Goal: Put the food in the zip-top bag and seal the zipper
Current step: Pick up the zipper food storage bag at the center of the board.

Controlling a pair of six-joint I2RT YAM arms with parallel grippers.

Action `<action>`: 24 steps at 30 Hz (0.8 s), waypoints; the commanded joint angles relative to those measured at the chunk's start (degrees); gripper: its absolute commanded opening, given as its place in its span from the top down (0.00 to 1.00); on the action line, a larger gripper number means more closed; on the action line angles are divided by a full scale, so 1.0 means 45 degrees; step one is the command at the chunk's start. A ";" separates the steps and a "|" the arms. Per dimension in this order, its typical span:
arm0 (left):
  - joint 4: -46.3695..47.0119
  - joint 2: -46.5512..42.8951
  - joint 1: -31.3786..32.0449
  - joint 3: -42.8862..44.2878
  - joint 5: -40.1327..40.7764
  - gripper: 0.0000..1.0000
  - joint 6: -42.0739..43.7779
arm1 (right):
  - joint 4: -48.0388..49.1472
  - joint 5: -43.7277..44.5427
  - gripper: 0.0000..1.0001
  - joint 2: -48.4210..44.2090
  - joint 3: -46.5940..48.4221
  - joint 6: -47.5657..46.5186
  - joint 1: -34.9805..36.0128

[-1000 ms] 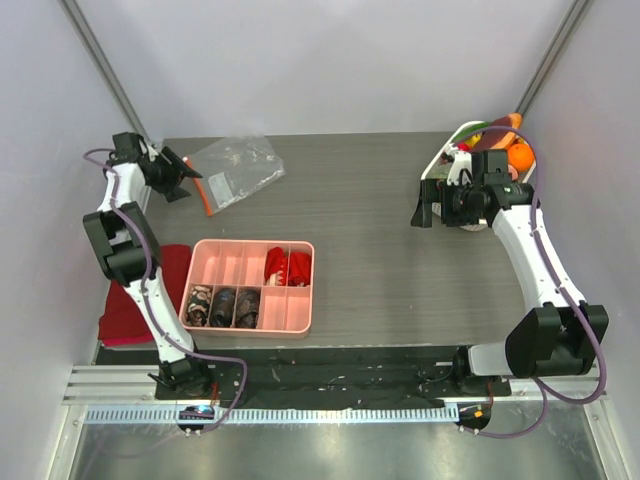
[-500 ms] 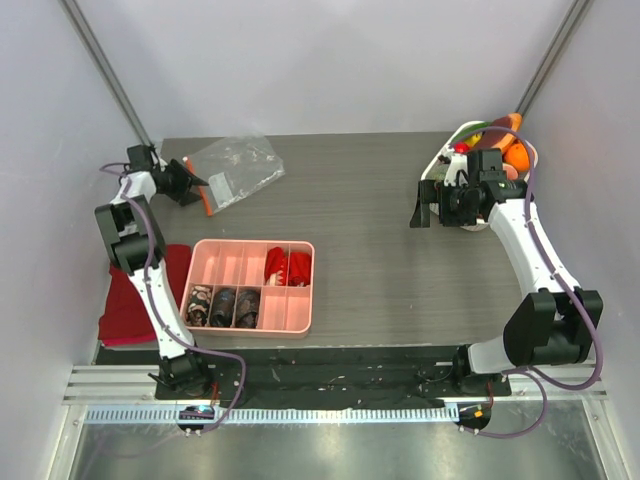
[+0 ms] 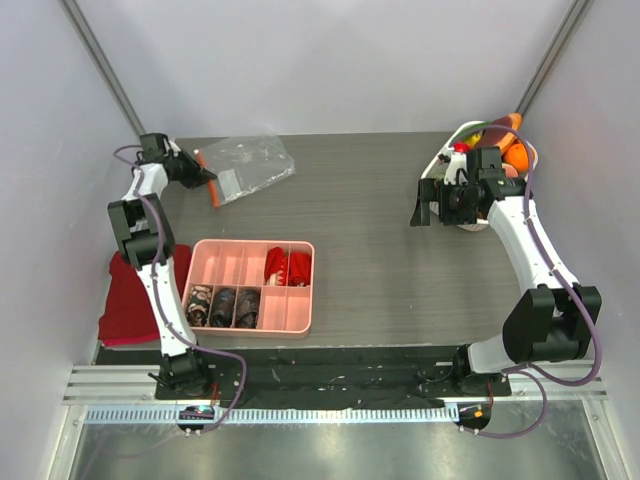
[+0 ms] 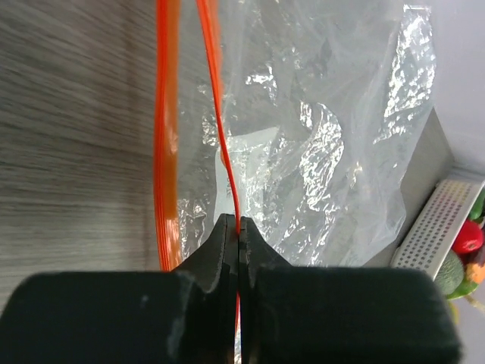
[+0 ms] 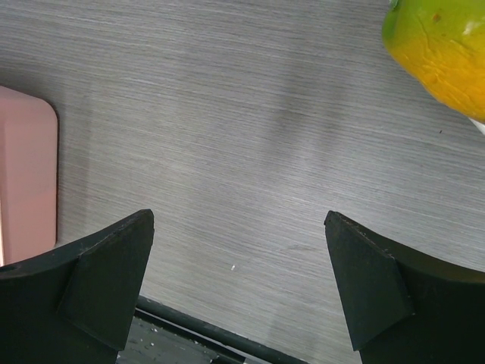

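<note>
The clear zip-top bag (image 3: 250, 165) lies at the table's far left, its orange-red zipper (image 3: 213, 195) on its left side. My left gripper (image 3: 205, 178) is shut on one strip of the zipper (image 4: 220, 114); the other strip (image 4: 167, 136) lies apart to its left, so the bag's mouth gapes. The food (image 3: 505, 140) sits piled in the white basket (image 3: 440, 165) at the far right. Beside the basket's left end my right gripper (image 3: 425, 205) stands open over bare table, nothing between its fingers. A green-yellow fruit (image 5: 439, 53) shows at the upper right of the right wrist view.
A pink compartment tray (image 3: 225, 262) sits near the front left with dark lumps (image 3: 222, 305) and red crinkled pieces (image 3: 287, 266) in it. A red cloth (image 3: 125, 300) lies left of the tray. The basket (image 4: 436, 231) shows beyond the bag in the left wrist view.
My left gripper moved in toward the bag's mouth and shut on a zipper strip; the bag shifted slightly right. The right arm barely moved and stayed open.
</note>
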State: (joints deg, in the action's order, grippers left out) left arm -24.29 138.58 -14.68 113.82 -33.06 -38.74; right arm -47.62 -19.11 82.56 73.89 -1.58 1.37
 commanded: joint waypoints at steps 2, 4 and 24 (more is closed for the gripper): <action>-0.1625 -0.2220 0.0487 0.1520 0.0332 1.00 0.2725 | 0.0230 -0.0244 0.00 -0.0339 0.0651 -0.0348 -0.0011; -0.2507 -0.2807 0.0934 0.2512 0.0509 1.00 0.4748 | -0.0120 -0.0362 0.00 -0.0359 0.0728 -0.0759 -0.0011; -0.8645 -1.0166 1.0522 -0.2101 0.4708 1.00 2.6162 | -0.2132 -0.1045 0.00 -0.2430 0.6058 -0.1171 -0.0089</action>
State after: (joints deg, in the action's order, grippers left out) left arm -57.76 99.39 28.62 113.65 -17.87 52.73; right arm -55.33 -21.63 73.71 94.39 -7.81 1.26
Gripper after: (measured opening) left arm 0.017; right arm 0.996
